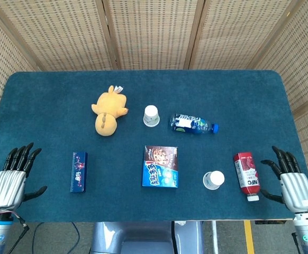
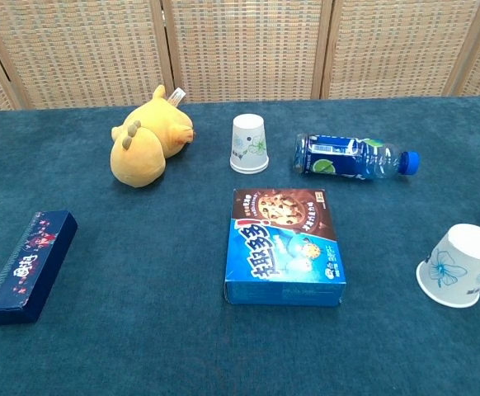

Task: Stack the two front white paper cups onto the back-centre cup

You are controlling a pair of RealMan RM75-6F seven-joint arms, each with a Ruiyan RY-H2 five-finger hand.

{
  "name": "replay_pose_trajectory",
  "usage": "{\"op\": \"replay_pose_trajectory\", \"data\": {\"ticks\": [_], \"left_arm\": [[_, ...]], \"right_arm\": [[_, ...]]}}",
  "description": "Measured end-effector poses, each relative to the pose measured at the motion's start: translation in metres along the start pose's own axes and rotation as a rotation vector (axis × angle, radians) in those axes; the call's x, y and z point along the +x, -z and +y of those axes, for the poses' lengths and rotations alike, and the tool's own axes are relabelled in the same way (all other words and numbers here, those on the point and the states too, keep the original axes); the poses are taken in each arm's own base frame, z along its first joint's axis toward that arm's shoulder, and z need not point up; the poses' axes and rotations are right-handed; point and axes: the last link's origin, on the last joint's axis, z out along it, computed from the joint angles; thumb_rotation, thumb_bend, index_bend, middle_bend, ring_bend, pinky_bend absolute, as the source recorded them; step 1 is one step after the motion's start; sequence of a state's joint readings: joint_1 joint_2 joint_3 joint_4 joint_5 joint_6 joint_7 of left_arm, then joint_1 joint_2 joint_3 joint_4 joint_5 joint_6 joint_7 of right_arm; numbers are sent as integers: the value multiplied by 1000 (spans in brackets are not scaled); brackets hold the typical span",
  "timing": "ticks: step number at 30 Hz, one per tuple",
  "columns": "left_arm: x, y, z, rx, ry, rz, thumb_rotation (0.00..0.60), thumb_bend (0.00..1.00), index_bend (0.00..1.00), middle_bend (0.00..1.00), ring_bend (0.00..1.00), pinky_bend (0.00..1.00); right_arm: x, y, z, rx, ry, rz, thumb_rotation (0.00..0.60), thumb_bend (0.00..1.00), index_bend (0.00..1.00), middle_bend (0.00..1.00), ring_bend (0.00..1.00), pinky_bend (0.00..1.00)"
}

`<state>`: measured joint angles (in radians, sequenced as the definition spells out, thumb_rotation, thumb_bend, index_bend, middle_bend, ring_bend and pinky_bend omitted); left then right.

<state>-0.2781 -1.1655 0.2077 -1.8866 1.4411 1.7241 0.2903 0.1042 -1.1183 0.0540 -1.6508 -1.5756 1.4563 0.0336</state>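
**Hands held open at the table's near corners, cups untouched**

Fingers of the left hand (image 1: 8,177) are seen spread apart and extended, with nothing between them; the hand is placed at the near left edge of the blue-covered table (image 1: 48,100), well apart from every object. The right hand (image 1: 292,182) is likewise shown with fingers apart and empty, at the near right edge, just beside the red NFC bottle (image 1: 246,175), which is laid on its side. Neither hand is shown in the chest view.

The back-centre cup (image 1: 151,115) is stood upside down, wide rim on the cloth, between the yellow plush toy (image 1: 108,109) and the blue drink bottle (image 1: 192,124), which is laid on its side with its cap pointed to the right. From the chest camera a green leaf print is visible on this cup (image 2: 249,143).

Only one front paper cup (image 1: 214,180) is found in the pictures. It is also inverted, set near the front right, between the cookie box (image 1: 161,166) and the red bottle, and touched by neither. In the chest view a blue print is seen on its side (image 2: 459,265).

The cookie box is laid flat at the centre, in front of the back cup. A slim dark blue box (image 1: 79,171) is laid flat at the front left.
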Motion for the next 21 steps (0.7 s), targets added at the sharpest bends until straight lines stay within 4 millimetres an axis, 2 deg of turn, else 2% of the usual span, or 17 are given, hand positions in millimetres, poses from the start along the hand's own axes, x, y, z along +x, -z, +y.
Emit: {"op": "replay_pose_trajectory", "data": {"ticks": [8,14,21], "left_arm": [[3,3,-5,-5,6,13,600,123,103,0,0,0],[5,3,-8,-11,5,5,600,123,103,0,0,0],[7,1,-10,-2,13,8,600,123,116,0,0,0]], "right_arm": [[-25,-8,-34,66,16,-89,600,127,324,0,0,0],[-48,-19,-49,71,21,-153,600,127,311,0,0,0],[-50,-33,-57,72,31,-162,600,129,299,0,0,0]]}}
